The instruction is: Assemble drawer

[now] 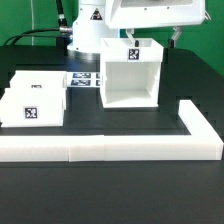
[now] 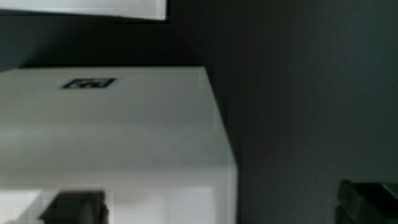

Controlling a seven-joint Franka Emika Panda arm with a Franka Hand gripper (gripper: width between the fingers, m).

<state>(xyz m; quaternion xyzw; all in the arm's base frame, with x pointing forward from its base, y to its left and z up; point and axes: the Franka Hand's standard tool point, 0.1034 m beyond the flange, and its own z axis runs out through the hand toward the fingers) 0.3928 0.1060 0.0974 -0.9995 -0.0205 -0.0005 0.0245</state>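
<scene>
- The bench [image 1: 150, 185] is dark and matt. A low white border wall [image 1: 110, 148] runs along its near side and turns back on the exterior view's right. I judge it is a stop against which parts can be pushed.
- The housing [image 1: 132, 80] of the drawer stands in the middle, inside this corner but apart from the wall. Its open side seems to be turned to the near side.
- The two trays [image 1: 32, 100] lie together on the exterior view's left, well apart from the housing. Neither is inserted, so the assembly seems to be at its beginning.
- The marker board [image 1: 85, 80] lies flat behind the gap between the trays and the housing.
- The claw [image 2: 217, 203] hangs above the housing, its fingers [image 2: 71, 207] wide apart and holding nothing.
- Under the claw, the wrist view shows a white face with a tag [image 2: 89, 84]. It is probably the housing, but I cannot be sure.
- This spread pose suits coming down over the housing to grip it.
</scene>
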